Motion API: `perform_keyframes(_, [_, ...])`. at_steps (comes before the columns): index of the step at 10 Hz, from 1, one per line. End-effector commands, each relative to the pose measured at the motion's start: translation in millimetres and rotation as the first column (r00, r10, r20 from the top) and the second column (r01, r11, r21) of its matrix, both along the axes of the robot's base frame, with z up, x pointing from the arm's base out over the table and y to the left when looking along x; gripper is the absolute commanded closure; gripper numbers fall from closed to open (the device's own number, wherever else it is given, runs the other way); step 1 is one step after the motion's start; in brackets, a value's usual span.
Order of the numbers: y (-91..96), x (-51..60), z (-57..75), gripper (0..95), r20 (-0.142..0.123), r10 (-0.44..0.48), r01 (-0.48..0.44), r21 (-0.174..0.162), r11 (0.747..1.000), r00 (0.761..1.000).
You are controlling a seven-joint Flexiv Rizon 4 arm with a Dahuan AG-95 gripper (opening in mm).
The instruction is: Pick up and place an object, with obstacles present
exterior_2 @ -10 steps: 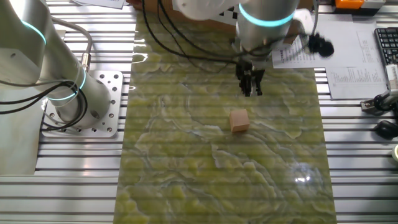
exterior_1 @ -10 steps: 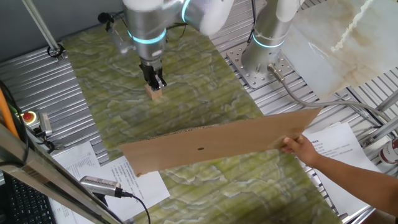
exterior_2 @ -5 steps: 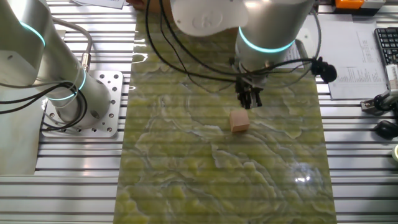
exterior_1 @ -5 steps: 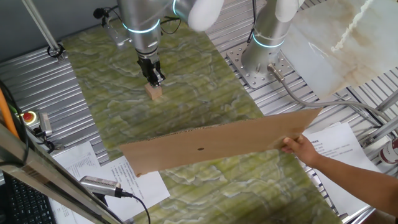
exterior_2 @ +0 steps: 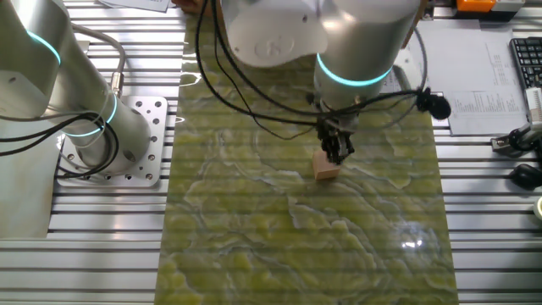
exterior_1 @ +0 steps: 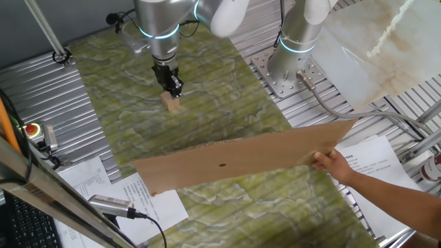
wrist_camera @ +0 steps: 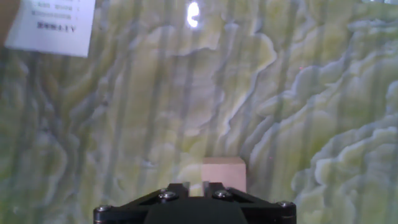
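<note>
The small tan wooden cube [exterior_1: 171,102] sits on the green marbled mat, apart from everything else. It also shows in the other fixed view [exterior_2: 326,167] and low in the hand view [wrist_camera: 224,175]. My gripper [exterior_1: 173,87] hangs just above the cube, a little to one side of it, with its fingers close together and nothing between them. It also shows in the other fixed view [exterior_2: 337,151] and in the hand view [wrist_camera: 198,186]. The brown cardboard sheet [exterior_1: 241,160], with its small dark hole [exterior_1: 222,164], is held by a person's hand [exterior_1: 329,164] across the near part of the mat.
A second robot base [exterior_1: 293,65] stands at the back right on the ribbed metal table. White printed papers [exterior_1: 114,186] and a small silver camera are at the front left. A red button box [exterior_1: 31,129] is at the left.
My gripper has come down and across the mat to just above the cube. The cube, the cardboard sheet and the hand have not moved.
</note>
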State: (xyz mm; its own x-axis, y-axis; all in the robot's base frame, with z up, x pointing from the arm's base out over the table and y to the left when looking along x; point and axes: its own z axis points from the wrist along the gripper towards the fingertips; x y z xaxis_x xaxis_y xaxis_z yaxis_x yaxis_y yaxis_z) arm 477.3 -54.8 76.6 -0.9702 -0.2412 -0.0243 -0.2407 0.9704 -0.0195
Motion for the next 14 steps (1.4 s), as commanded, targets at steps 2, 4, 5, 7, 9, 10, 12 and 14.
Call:
perform_keyframes(2, [-2.9, -1.6, -9.0, 19.0, 0.000, -0.003, 0.003, -0.008, 1.000, 1.000])
perform_keyframes(4, [-6.5, -1.5, -17.5, 19.0, 0.009, 0.004, -0.004, -0.006, 1.000, 1.000])
perform_keyframes(5, [-7.1, -0.4, -20.1, 19.0, 0.010, 0.001, -0.001, -0.009, 1.000, 1.000])
perform_keyframes(7, [-7.0, 2.3, -23.1, 19.0, 0.009, -0.003, 0.003, -0.011, 1.000, 1.000])
perform_keyframes(9, [-6.4, 2.4, -25.8, 19.0, 0.004, -0.012, 0.012, -0.012, 1.000, 1.000])
perform_keyframes(10, [-5.5, 2.1, -28.6, 19.0, 0.004, -0.020, 0.020, -0.014, 1.000, 1.000])
perform_keyframes(12, [-5.0, 1.9, -29.7, 19.0, -0.003, -0.024, 0.024, -0.014, 1.000, 1.000])
perform_keyframes(14, [-5.1, 1.8, -29.7, 19.0, 0.004, -0.019, 0.019, -0.003, 1.000, 1.000])
